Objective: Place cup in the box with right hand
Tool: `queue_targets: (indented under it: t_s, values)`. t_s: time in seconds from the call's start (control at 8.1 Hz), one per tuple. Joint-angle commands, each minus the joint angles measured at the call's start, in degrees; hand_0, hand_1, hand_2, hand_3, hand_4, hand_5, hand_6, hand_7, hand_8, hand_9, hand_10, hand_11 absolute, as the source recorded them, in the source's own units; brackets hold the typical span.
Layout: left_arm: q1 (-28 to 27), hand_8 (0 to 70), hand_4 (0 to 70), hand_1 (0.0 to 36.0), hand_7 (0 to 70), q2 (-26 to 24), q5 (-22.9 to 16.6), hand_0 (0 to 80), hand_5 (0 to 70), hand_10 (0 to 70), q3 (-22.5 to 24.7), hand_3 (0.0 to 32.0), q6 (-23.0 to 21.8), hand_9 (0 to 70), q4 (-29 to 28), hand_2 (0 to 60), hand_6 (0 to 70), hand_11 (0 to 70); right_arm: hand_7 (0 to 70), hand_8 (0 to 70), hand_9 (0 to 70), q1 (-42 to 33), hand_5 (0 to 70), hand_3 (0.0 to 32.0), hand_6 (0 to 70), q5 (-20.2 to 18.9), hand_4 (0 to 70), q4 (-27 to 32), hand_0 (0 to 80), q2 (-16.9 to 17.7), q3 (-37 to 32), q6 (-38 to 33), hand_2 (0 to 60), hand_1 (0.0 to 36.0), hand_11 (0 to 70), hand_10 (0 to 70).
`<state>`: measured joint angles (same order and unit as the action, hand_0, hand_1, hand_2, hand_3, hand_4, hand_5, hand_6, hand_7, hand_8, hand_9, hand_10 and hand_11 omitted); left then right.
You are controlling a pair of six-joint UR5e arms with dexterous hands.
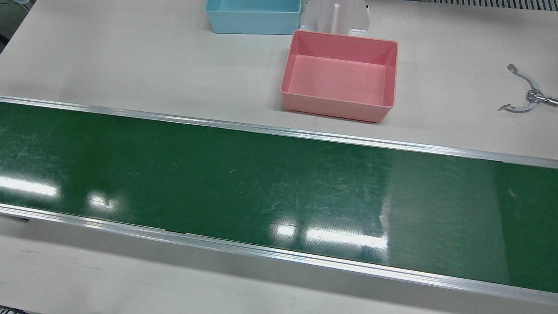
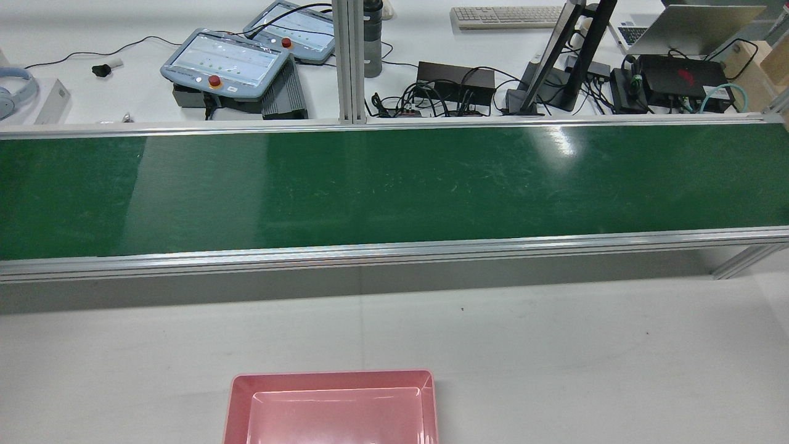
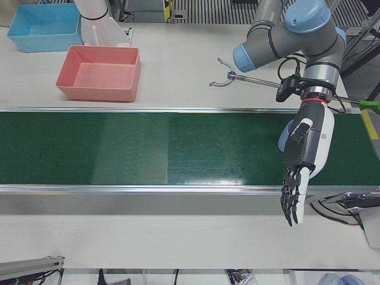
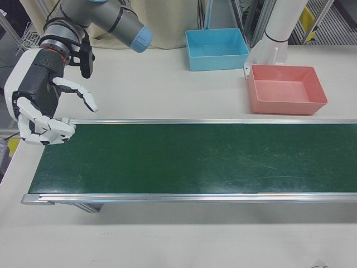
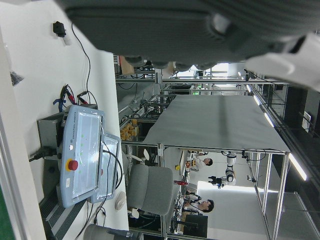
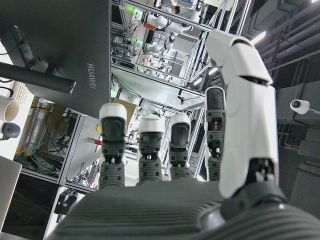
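Note:
No cup shows on the belt or beside the boxes. The pink box (image 1: 335, 107) stands empty on the white table behind the green belt (image 1: 244, 183), also visible as the pink box (image 4: 287, 106) at the right of the right-front view and at the near edge of the rear view (image 2: 333, 376). My right hand (image 4: 42, 106) hovers over the far end of the belt, away from the box, fingers loosely curled and apart, holding nothing. My left hand (image 3: 303, 160) hangs over the opposite belt end, fingers stretched down, empty.
A blue box (image 1: 253, 17) sits behind the pink one beside a white pedestal (image 1: 335, 17). Metal tongs (image 1: 525, 93) lie on the table near the left arm. Aluminium rails (image 1: 279, 131) edge the belt. Teach pendants (image 2: 225, 61) and cables lie beyond it.

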<state>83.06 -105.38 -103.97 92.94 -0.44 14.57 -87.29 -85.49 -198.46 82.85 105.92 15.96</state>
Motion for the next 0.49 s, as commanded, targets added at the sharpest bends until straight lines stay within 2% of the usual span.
queue_targets:
  t_s: [0.0,0.12,0.25,0.37]
  values:
    - [0.0,0.0,0.0,0.0,0.0,0.0,0.0,0.0,0.0,0.0,0.1,0.0,0.0,0.0,0.0,0.0,0.0,0.0,62.6,50.9,70.0,0.7,16.2,0.0,22.9,-0.1,22.1,0.2,62.1,-0.1,0.1,0.1,23.5,29.0,62.8,43.5]
    - [0.0,0.0,0.0,0.0,0.0,0.0,0.0,0.0,0.0,0.0,0.0,0.0,0.0,0.0,0.0,0.0,0.0,0.0,60.5,50.2,70.0,-1.3,16.1,0.0,22.3,-0.4,21.0,-0.5,61.9,-2.2,1.0,0.6,22.4,28.8,62.1,43.0]
    - [0.0,0.0,0.0,0.0,0.0,0.0,0.0,0.0,0.0,0.0,0.0,0.0,0.0,0.0,0.0,0.0,0.0,0.0,53.0,45.5,67.1,-1.5,14.8,0.0,19.6,-0.9,10.9,-0.4,59.0,-2.2,0.8,1.5,10.8,24.8,56.9,39.3]
    - [-0.1,0.0,0.0,0.0,0.0,0.0,0.0,0.0,0.0,0.0,0.0,0.0,0.0,0.0,0.0,0.0,0.0,0.0,44.1,32.4,50.2,-1.8,10.7,0.0,15.1,-1.4,0.3,0.1,53.1,-0.4,1.3,1.9,0.0,16.7,39.5,26.1]
